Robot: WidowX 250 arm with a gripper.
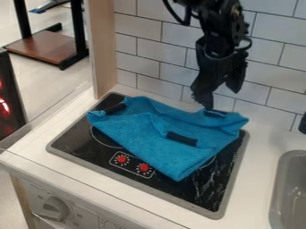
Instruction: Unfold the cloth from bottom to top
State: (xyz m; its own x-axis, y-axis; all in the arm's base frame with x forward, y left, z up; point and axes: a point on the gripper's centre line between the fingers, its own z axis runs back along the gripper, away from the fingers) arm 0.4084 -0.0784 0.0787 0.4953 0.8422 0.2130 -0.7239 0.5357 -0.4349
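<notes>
As we look over the stove (206, 212) with twelve o'clock at the tiled wall (140, 47), we find the blue cloth (143, 134) spread rumpled across the cooktop, one corner pointing to six o'clock. We see dark patches on it at ten and two o'clock, and another just below its middle. Our gripper (221, 99) hangs at the cloth's one-o'clock edge, its two fingers spread apart with a gap between them; whether the lower fingertip touches the fabric, we cannot tell. Toward seven o'clock from the cloth we have two red knobs (122, 159), and toward four o'clock, the grey sink (279, 179).
</notes>
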